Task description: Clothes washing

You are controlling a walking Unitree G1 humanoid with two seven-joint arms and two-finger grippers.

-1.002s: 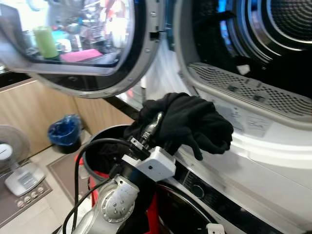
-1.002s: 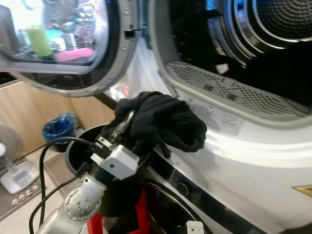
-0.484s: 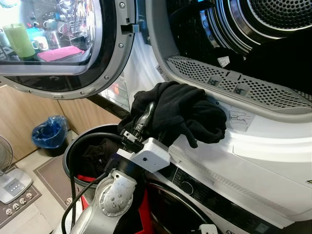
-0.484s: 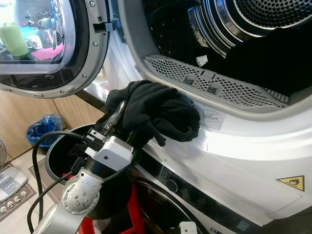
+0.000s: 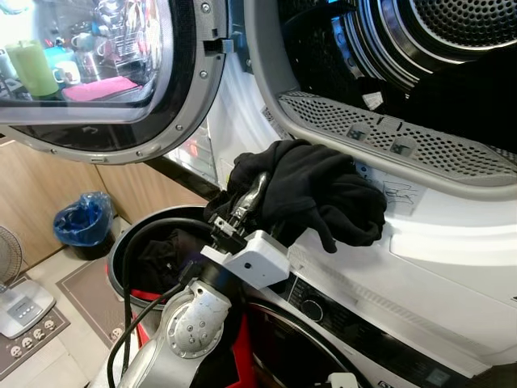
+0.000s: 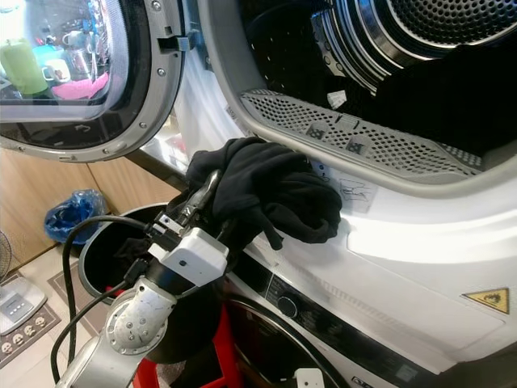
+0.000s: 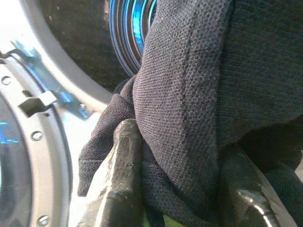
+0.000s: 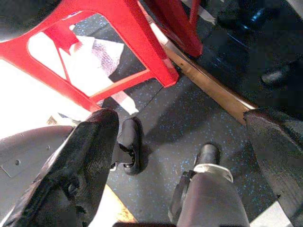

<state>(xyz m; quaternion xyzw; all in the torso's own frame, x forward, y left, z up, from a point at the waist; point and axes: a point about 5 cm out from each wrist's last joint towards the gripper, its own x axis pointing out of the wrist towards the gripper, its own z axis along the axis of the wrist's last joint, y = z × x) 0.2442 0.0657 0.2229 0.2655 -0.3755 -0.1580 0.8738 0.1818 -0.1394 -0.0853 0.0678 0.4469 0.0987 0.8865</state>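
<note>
My left gripper [image 5: 260,184] is shut on a bundled black garment [image 5: 323,190] and holds it up against the lower rim of the open drum [image 5: 452,48] of the upper machine. The cloth droops over the white front panel, just below the perforated lint grille [image 5: 388,133]. In the left wrist view the knit fabric [image 7: 189,94] is pinched between both black fingers [image 7: 120,179]. My right gripper [image 8: 182,137] hangs open, pointing down at the dark floor.
The round glass door [image 5: 105,73] stands swung open to the left. A black round basket [image 5: 121,250] with dark clothes sits below my left arm. A red stool [image 8: 128,28], a blue-lined bin [image 5: 81,218] and a fan base [image 5: 20,295] stand on the floor.
The view shifted as my head moved. My left gripper with the black garment has edged slightly right along the drum's rim, grip unchanged.
</note>
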